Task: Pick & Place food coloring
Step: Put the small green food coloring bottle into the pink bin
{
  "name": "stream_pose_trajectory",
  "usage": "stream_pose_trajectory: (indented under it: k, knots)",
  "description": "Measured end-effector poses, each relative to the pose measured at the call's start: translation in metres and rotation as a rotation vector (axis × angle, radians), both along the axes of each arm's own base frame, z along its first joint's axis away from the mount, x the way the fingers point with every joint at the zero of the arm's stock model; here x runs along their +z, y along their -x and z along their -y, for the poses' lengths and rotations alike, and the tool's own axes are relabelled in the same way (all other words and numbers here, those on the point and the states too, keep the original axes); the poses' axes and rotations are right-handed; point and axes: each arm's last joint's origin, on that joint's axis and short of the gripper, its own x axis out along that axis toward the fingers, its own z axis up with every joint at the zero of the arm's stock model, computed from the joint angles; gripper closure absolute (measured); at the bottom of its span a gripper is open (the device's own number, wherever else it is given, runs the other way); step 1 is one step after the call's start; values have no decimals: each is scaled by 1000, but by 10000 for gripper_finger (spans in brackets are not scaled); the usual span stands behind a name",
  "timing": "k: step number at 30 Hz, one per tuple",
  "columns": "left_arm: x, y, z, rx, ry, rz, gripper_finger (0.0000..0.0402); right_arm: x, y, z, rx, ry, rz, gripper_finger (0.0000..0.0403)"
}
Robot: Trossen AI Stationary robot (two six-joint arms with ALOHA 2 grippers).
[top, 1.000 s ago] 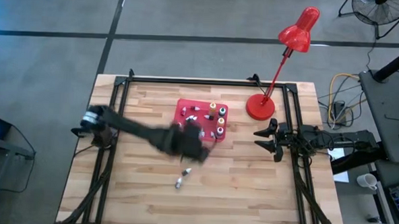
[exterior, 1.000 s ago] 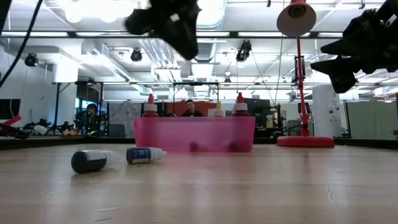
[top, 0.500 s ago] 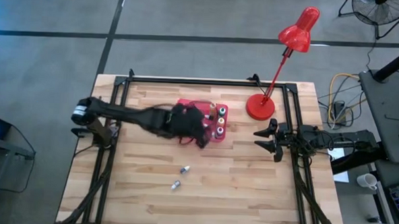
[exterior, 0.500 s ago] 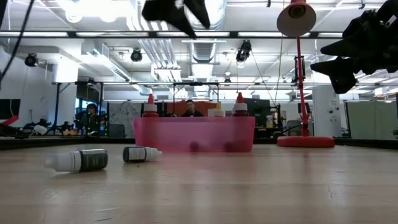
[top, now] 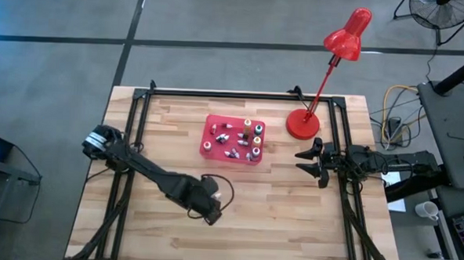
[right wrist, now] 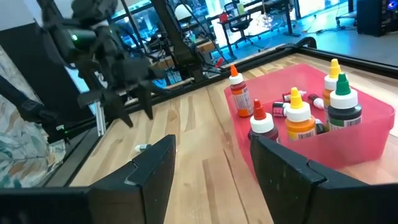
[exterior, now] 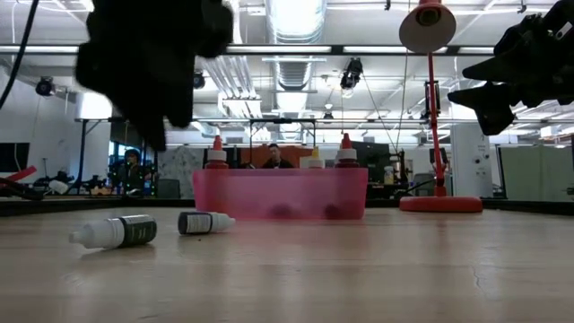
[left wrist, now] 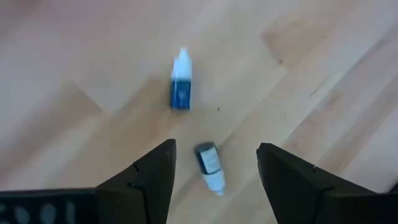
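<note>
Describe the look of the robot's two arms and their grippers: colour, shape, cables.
Both arms are dark, near-black, jointed tubes. The left arm has a pale silver collar near its base and a thin cable looping by its gripper. The right gripper matches it: two flat, wedge-shaped dark fingers, matte and unmarked.

We see a pale wood-grain bench (top: 291,219) carrying a translucent red tray (top: 209,137) of bottles capped green, yellow, orange and red (right wrist: 298,115), a glossy red lamp (top: 346,35), two loose whitish vials with dark bands (left wrist: 181,89), and black tools (left wrist: 213,173).
</note>
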Motion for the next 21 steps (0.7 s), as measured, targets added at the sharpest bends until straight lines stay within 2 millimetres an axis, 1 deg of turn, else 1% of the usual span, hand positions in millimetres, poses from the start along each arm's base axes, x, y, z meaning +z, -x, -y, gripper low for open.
stream_pose_trajectory:
  k: [3,6,8,11,18,21]
  knots:
    - [-16,2,1,88,96,-14,204,0,0,0,0,0,0,202]
    - [-24,5,2,127,152,-36,204,0,0,0,-1,0,0,202]
    - [-26,7,3,127,156,-47,204,0,0,0,0,0,0,202]
    - [-28,4,5,128,165,-38,204,0,0,0,0,0,1,202]
    - [-52,-5,15,113,166,-121,204,0,0,0,-1,0,1,202]
    - [-53,-6,16,130,156,-126,204,0,0,0,-1,0,-1,202]
